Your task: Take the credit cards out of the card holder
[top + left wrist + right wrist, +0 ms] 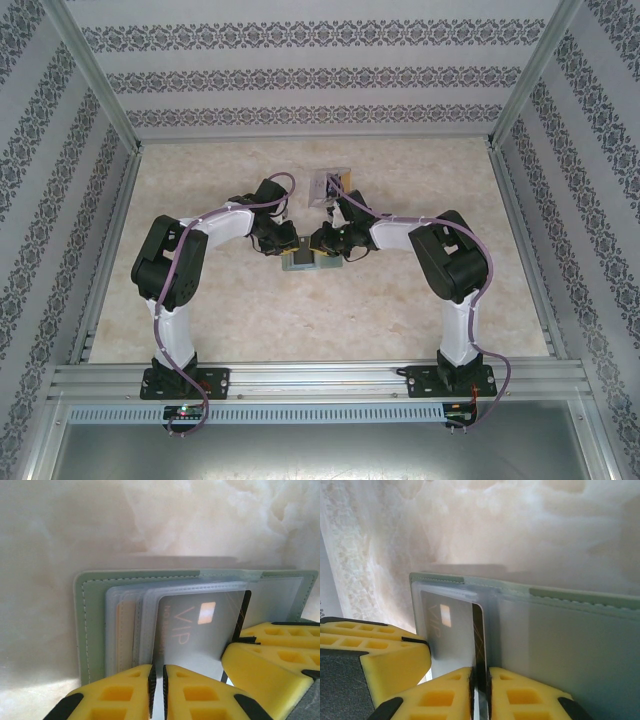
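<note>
Seeing the wallet (92, 625) lying open and flat on the desk (250, 330), about mid-desk, right where both arms are meeting. Showing off a grey-green cover with pale stitching and a fan of clear sleeves inside.

Counting two cards, all sitting inside the wallet:
- silver card (195, 635) with "VIP" printed on it and a black edge with thin gold lines, up front in the top sleeve (148, 630)
- orange card (122, 630) tucked further back, glowing through the plastic

Left hand (158, 690): pinching narrow on the near edge of that top sleeve, with only a sliver of gap showing between the yellow fingers. Not managing to tell whether it's biting the silver card too or just the plastic.

Right hand (481, 690): also narrow, gripping the silver card's black edge, with the card running straight into the slit between the fingers.

Noticing both hands sitting just beside each other at the wallet's near edge, almost touching.

Also spotting a clear tray (330, 185) further back on the desk, behind the right arm's wrist and apart from the wallet.
</note>
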`<state>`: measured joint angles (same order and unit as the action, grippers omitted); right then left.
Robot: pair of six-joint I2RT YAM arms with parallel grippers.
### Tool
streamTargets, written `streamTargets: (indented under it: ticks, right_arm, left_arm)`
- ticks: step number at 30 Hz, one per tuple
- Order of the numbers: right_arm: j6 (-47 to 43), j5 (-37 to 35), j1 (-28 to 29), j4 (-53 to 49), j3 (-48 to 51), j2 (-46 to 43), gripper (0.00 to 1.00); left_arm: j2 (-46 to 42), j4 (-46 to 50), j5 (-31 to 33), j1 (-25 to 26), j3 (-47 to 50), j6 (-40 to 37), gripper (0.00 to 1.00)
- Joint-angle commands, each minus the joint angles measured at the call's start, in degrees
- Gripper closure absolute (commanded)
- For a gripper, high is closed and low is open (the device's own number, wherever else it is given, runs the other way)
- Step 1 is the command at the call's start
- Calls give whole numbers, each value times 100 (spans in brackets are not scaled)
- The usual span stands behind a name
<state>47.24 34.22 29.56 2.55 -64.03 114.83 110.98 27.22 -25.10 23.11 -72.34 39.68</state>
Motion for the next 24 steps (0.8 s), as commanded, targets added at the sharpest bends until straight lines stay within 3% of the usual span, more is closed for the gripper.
streamTargets:
  ticks: [1, 13, 24]
  right_arm:
    - [79, 147, -43, 337, 120, -112, 84]
    - [177, 298, -169, 692, 406, -211, 80]
    - [218, 402, -184, 967, 518, -205, 90]
  left_arm:
    - [277, 275, 225, -48, 51, 25, 83]
    - [324, 292, 250, -53, 91, 19, 84]
    - [390, 324, 292, -54, 92, -28, 87]
